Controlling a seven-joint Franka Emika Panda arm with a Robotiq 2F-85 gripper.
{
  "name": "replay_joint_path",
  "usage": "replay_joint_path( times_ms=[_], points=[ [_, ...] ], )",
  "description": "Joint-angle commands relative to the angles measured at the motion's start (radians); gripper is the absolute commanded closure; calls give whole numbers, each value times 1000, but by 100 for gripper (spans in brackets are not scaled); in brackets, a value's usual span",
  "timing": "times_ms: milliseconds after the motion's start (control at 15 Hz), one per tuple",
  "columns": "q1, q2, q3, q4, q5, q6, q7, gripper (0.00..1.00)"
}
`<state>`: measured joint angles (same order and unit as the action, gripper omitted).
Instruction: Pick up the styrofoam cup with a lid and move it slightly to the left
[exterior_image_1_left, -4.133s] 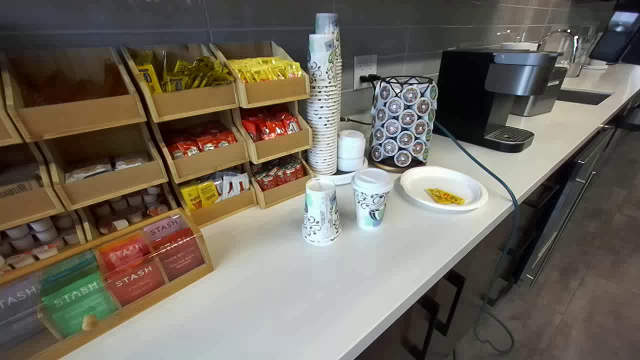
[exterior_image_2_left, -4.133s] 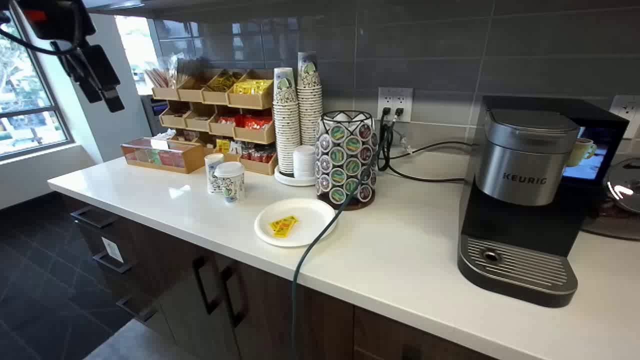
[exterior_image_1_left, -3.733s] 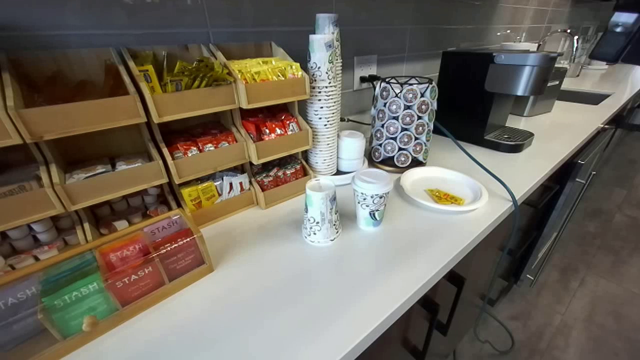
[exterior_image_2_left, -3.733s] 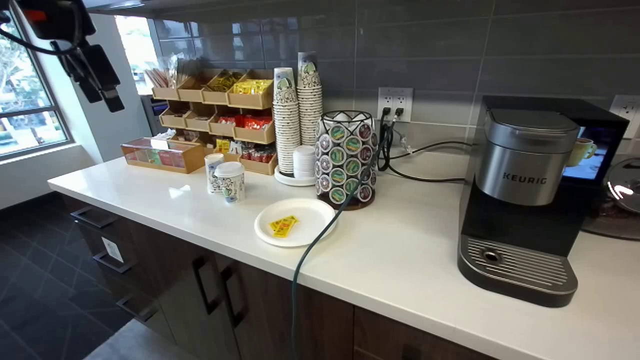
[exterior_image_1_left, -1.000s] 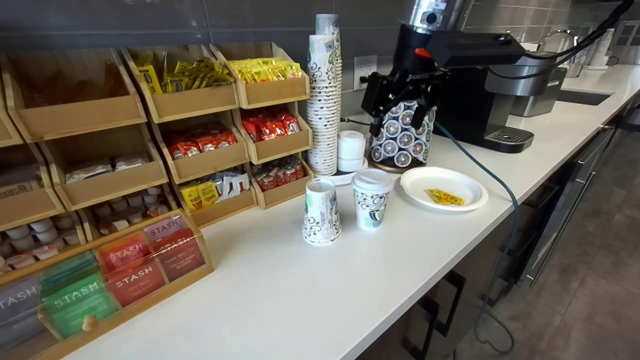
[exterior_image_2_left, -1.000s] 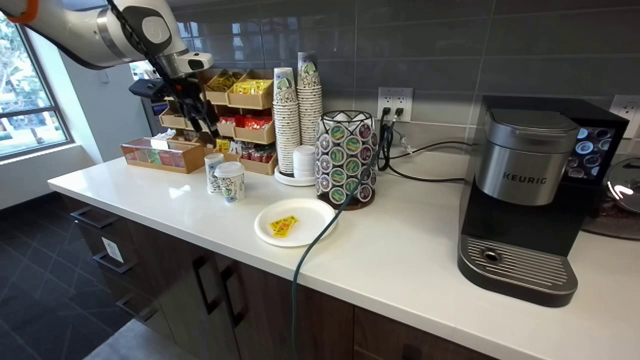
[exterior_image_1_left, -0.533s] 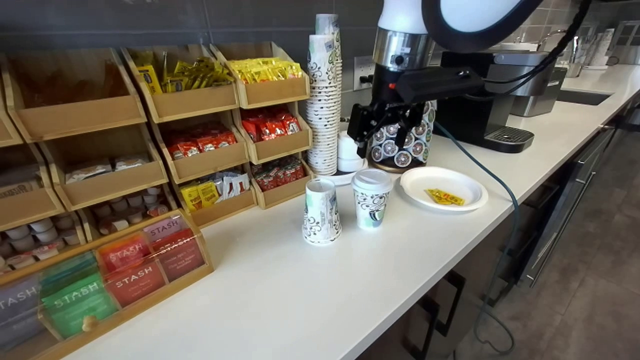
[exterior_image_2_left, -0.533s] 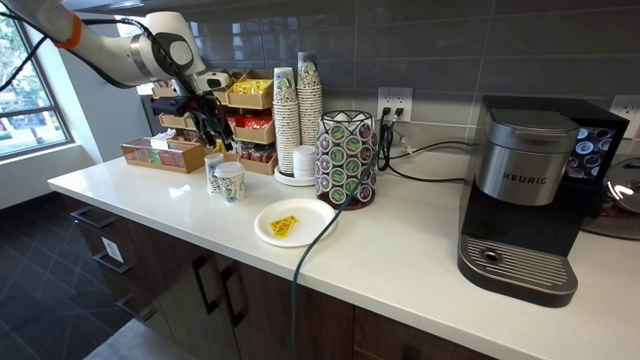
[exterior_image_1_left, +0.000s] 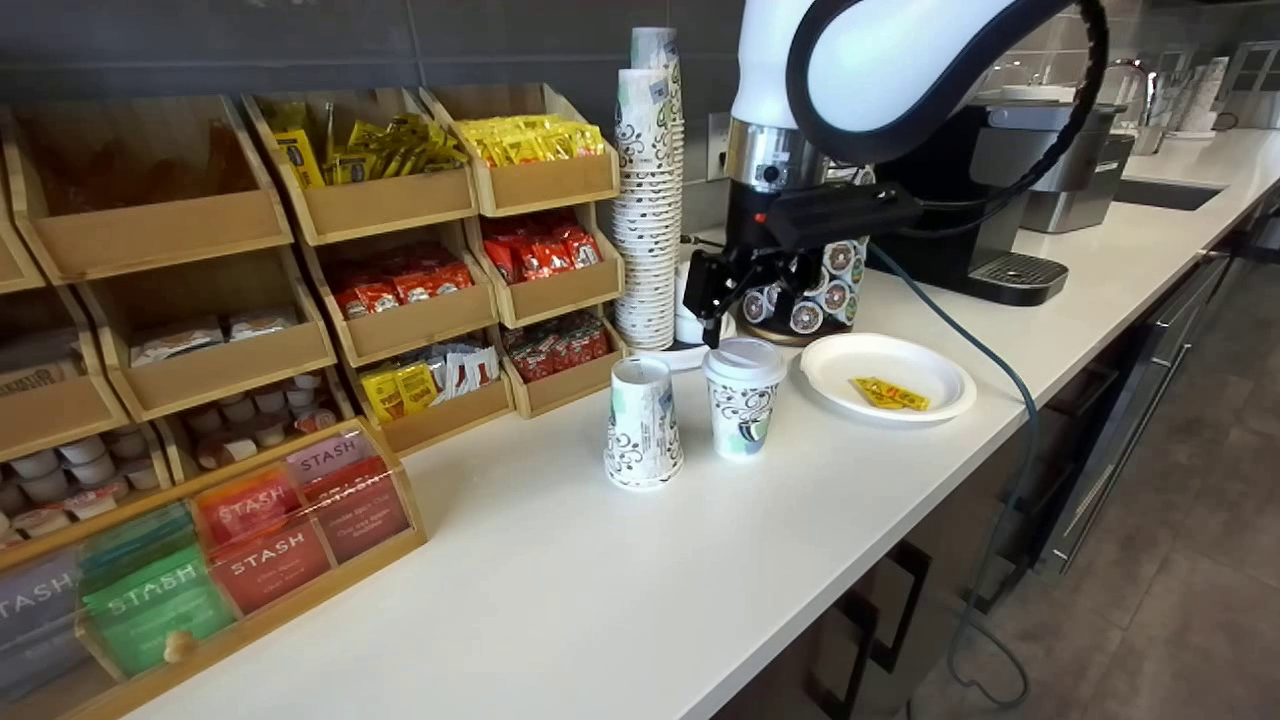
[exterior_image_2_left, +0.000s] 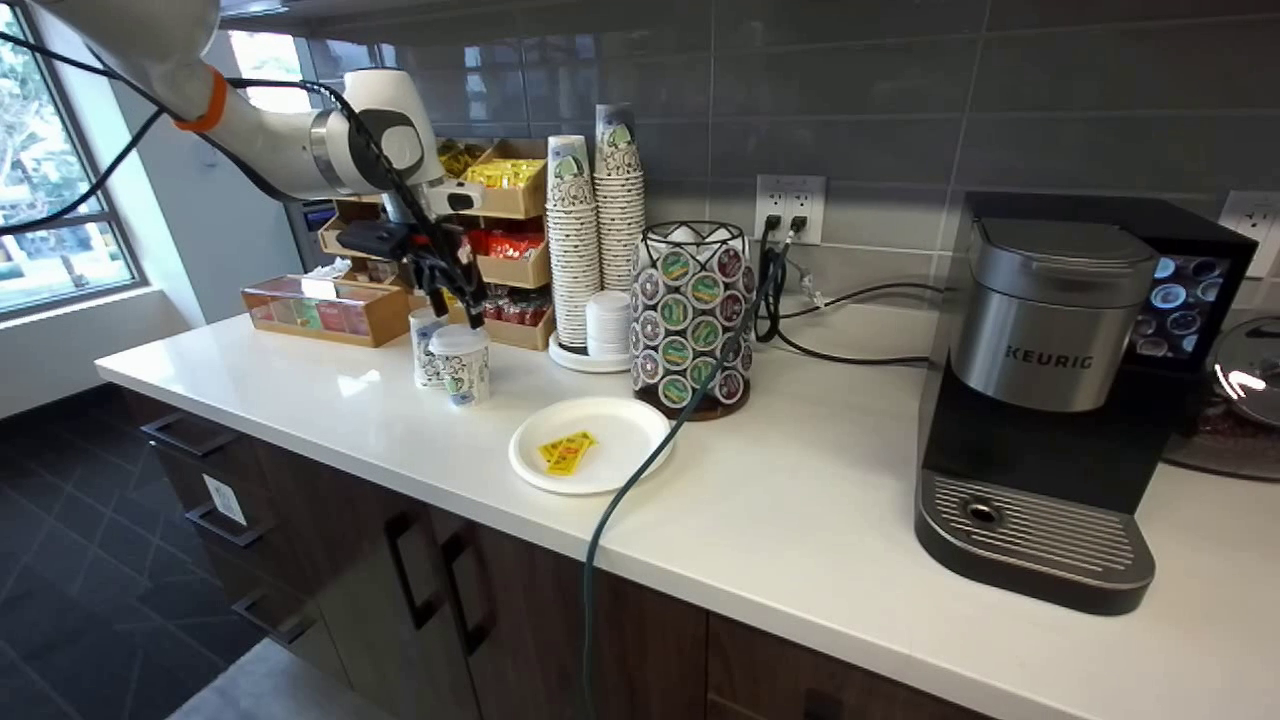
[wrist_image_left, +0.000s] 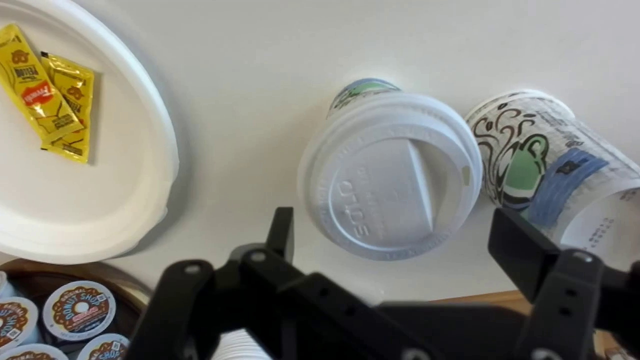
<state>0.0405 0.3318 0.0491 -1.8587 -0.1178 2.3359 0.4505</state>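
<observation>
My end effector (wrist_image_left: 398, 234) hangs near the lid (wrist_image_left: 387, 192), on its back-edge side, with fingers (wrist_image_left: 281, 232) spread wide and holding nothing. The lid tops the styrofoam cup (exterior_image_1_left: 741, 418), upright between the surface's (exterior_image_1_left: 560, 600) front and back edges. Just beside it stands an upside-down cup (exterior_image_1_left: 643, 432); the plate (exterior_image_1_left: 846, 362) lies on the opposite side. Farther off, cup stacks (exterior_image_1_left: 642, 255) rise near the back edge.

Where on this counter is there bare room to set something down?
Bare: the counter between the tea box and the lidless cup, and between the green cable and the coffee maker. Crowded: around the lidded cup, between lidless cup and plate, with the open hand close by.
</observation>
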Motion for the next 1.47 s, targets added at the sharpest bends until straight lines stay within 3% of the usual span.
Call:
replay_joint_path(
  times_ms=[0, 1267, 1400],
  points=[
    [8, 40, -11, 41, 87, -9, -72, 0],
    [44, 94, -56, 83, 79, -41, -59, 0],
    [46, 94, -59, 84, 76, -42, -55, 20]
  ],
)
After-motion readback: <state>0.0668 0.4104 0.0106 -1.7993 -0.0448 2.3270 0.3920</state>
